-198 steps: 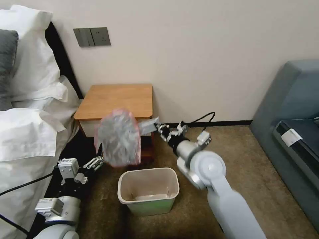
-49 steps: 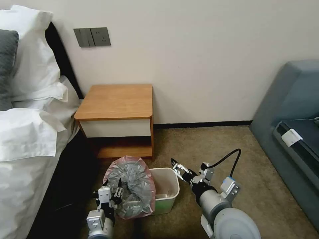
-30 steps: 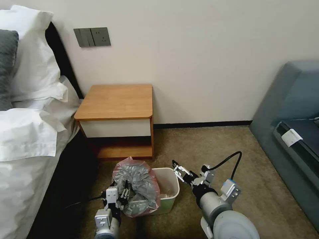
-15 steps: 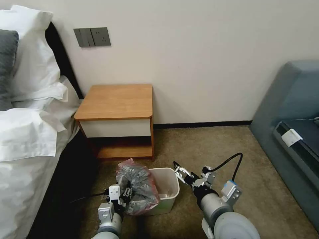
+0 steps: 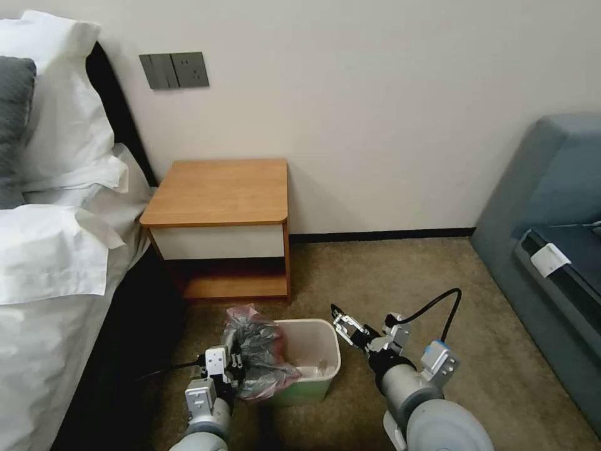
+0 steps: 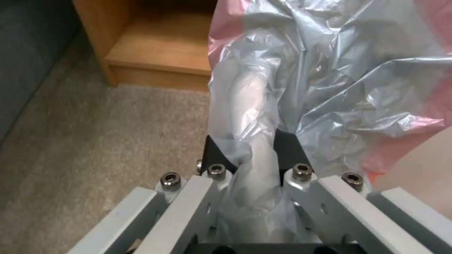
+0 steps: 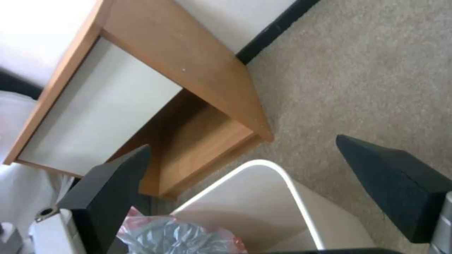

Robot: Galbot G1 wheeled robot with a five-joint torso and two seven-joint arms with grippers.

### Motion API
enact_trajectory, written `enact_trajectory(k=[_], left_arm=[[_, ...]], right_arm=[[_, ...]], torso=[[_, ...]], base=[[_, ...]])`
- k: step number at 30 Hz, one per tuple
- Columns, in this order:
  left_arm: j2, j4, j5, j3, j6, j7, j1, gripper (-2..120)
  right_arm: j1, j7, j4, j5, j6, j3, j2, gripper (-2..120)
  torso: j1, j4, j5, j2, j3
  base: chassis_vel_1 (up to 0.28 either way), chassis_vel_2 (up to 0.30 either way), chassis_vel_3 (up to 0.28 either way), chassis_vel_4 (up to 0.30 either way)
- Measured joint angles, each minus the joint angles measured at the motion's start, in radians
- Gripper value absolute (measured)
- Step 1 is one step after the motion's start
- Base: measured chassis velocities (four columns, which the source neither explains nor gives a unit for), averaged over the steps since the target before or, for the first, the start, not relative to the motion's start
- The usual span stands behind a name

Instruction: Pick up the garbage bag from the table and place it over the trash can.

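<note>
My trash can [image 5: 313, 351] sits on the carpet [image 5: 400, 269] before the table [image 5: 219, 191]. The garbage bag [image 5: 256, 351] drapes its 9 o'clock rim; my bed [image 5: 56, 250] lies at 10 o'clock.

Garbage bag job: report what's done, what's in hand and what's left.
Done: the garbage bag is off the table. In hand: the left hand grips it at the trash can's left rim. Left: spreading it over the whole rim; the right hand hangs open beside the can.

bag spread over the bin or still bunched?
Bunched. The garbage bag hangs crumpled over the trash can's left rim, clamped in the left gripper; the rest of the rim is bare.
</note>
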Motion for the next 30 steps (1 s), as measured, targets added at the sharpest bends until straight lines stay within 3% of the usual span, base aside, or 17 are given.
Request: enact_trajectory(k=[7, 15, 22, 30], left_arm=[[-0.001, -0.014, 0.000, -0.009, -0.101, -0.012, 0.017, 9], [0.005, -0.061, 0.042, -0.053, -0.258, 0.043, 0.032, 8], [0.006, -0.110, 0.072, -0.092, -0.346, 0.104, 0.055, 8], [0.002, -0.126, 0.117, -0.107, -0.412, 0.152, 0.083, 8]], right_arm=[[0.002, -0.036, 0.049, -0.013, -0.008, 0.004, -0.014, 100], [0.057, -0.211, 0.113, -0.071, -0.052, -0.026, -0.120, 100], [0.178, -0.350, 0.067, -0.124, -0.098, -0.131, -0.179, 100], [0.244, -0.417, -0.023, -0.257, -0.105, -0.243, -0.163, 100]], torso=[[0.000, -0.0002, -0.0003, 0.000, 0.000], [0.000, -0.0001, 0.0000, 0.000, 0.000], [0.000, 0.0000, 0.0002, 0.000, 0.000], [0.000, 0.0000, 0.0001, 0.000, 0.000]], base=[[0.000, 0.000, 0.000, 0.000], [0.000, 0.000, 0.000, 0.000], [0.000, 0.000, 0.000, 0.000], [0.000, 0.000, 0.000, 0.000]])
